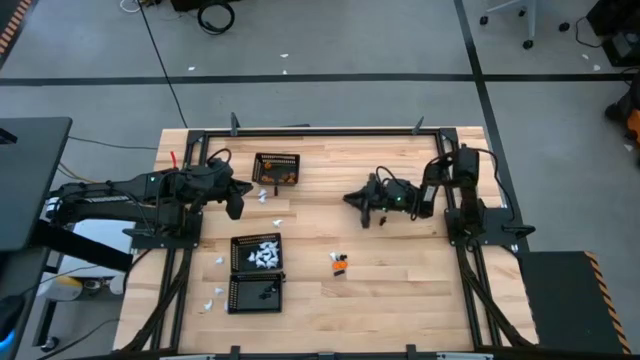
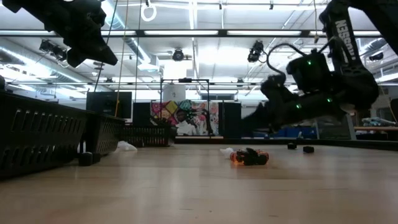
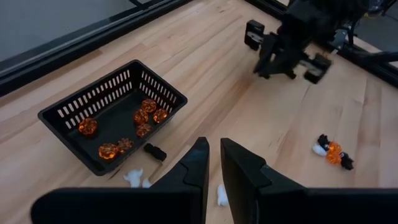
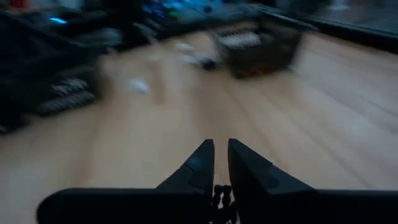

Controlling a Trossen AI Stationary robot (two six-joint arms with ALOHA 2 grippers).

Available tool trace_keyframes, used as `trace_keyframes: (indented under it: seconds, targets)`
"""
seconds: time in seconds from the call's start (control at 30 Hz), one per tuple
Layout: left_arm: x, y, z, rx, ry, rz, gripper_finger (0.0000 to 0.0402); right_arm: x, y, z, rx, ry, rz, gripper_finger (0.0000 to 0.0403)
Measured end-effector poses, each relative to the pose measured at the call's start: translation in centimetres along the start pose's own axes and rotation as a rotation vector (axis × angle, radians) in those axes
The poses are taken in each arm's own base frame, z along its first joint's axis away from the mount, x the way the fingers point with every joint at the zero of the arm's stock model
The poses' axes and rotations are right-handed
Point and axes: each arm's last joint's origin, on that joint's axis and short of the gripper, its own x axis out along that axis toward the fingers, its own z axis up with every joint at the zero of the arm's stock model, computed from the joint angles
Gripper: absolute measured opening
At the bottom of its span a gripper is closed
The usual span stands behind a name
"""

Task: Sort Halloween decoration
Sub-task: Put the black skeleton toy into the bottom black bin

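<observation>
The Halloween decoration is tiny orange, white and black pieces. Orange ones lie in the far mesh basket, white ones in the middle basket, and black ones in the near basket. A small mixed pile lies on the wood near the table's middle. My right gripper hovers beyond that pile, pointing toward the table's left, shut on a small black piece. My left gripper hangs high beside the orange basket, shut, with nothing showing between its fingers. My right gripper pinches a small black piece between its two fingers. The fingers run almost level and point toward the table's left. In the low view the gripper stands above the tabletop, so the piece is lifted clear.
Loose white pieces lie on the wood near the orange basket and left of the near baskets. A black piece rests by the orange basket's wall. A black frame runs along the table's edges.
</observation>
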Motion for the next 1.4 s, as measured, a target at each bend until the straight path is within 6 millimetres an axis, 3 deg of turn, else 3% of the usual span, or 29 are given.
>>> trace_keyframes:
  seconds: [0.33, 0.53, 0.87, 0.97, 1.13, 1.4]
  targets:
    - [0.0, 0.0, 0.0, -0.009, 0.003, 0.001, 0.005, 5.4, 5.3, 3.2, -0.017, 0.014, 0.242, 0.0016]
    - [0.0, 0.0, 0.0, -0.012, 0.003, 0.001, 0.005, 7.4, 8.5, 5.0, -0.024, 0.001, 0.345, 0.0012]
    - [0.0, 0.0, 0.0, 0.008, 0.002, 0.001, 0.005, 11.1, 16.4, 8.4, -0.097, 0.049, 0.514, 0.0011]
    - [0.0, 0.0, 0.0, 0.003, 0.002, 0.001, 0.005, 11.6, 16.9, 7.4, -0.084, 0.133, 0.476, 0.0012]
    - [0.0, 0.0, -0.1, -0.001, 0.018, -0.018, 0.005, 11.6, 16.3, 7.5, -0.012, 0.135, 0.449, 0.0025]
    - [0.0, 0.0, -0.1, 0.0, 0.023, -0.018, 0.005, 11.4, 16.5, 6.4, -0.132, 0.2, 0.403, 0.0112]
